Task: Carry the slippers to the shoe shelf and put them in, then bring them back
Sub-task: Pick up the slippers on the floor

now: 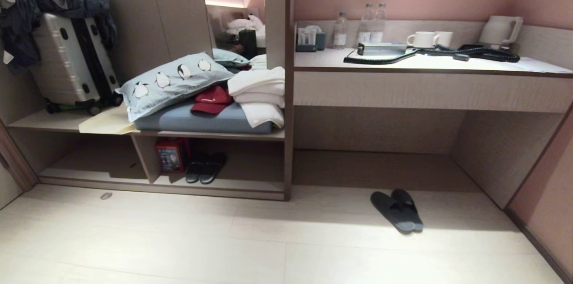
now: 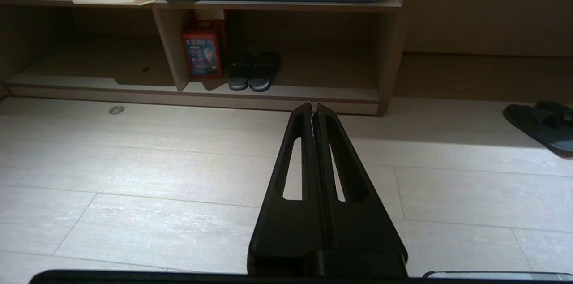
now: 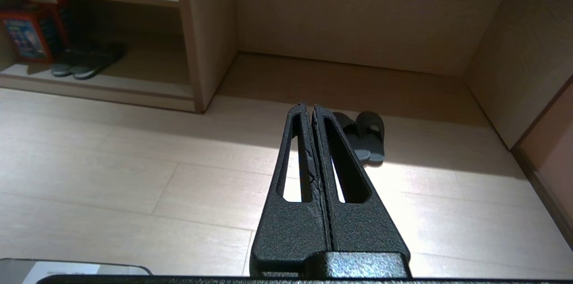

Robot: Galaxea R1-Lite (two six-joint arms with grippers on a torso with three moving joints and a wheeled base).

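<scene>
The slippers (image 1: 396, 210), a dark blue-grey pair, lie side by side on the pale floor in front of the open space under the counter. They also show in the left wrist view (image 2: 544, 127) and the right wrist view (image 3: 372, 135). The shoe shelf (image 1: 250, 184) is the low beige cubby to their left, with an upright divider; its base board (image 2: 313, 92) (image 3: 147, 89) is partly bare. My left gripper (image 2: 313, 105) and right gripper (image 3: 309, 105) both hang shut and empty above the floor, well short of the slippers. Neither arm shows in the head view.
Another dark pair of slippers (image 1: 206, 167) and a red box (image 1: 172, 155) sit inside the shelf. On top lie a cushion, pillow (image 1: 172, 79), red cap and towels, with a suitcase (image 1: 71, 62) at the left. The counter (image 1: 425, 65) at the right bears mugs, bottles and a kettle.
</scene>
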